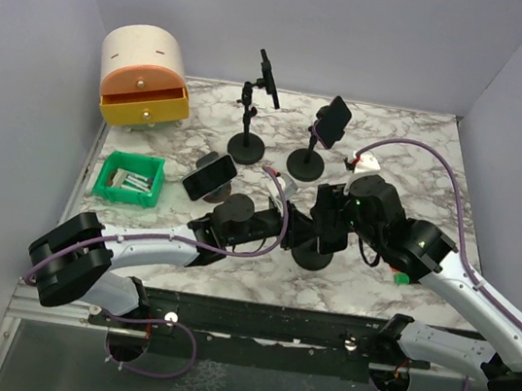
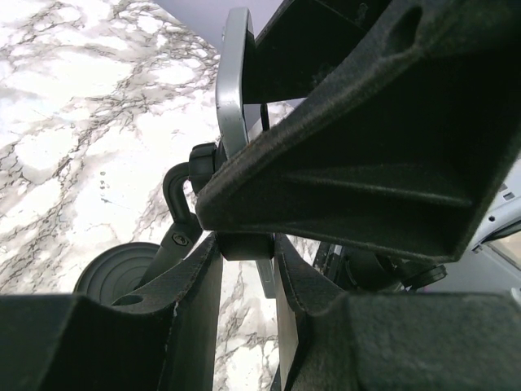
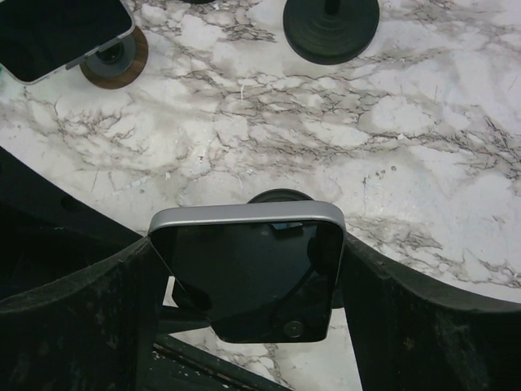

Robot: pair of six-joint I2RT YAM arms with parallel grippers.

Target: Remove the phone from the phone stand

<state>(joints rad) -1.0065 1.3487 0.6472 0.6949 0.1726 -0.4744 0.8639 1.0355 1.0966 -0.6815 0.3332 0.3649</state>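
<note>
1 phone (image 3: 244, 273) btwn R gripper (image 3: 248, 252) fingers; L gripper (image 2: 248, 252) clamps stand (image 2: 118, 273).

Blocked near centre by phone stand (image 1: 312, 255), far by left stand (image 1: 246, 142) and right stand (image 1: 306, 164); open far right over table (image 1: 432, 172).

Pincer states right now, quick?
Left pincer: closed on the stand.
Right pincer: astride the phone, grip cannot be told.

Left pincer (image 2: 246, 248) clamps phone stand (image 2: 181, 199); phone (image 2: 232, 90) above.
</note>
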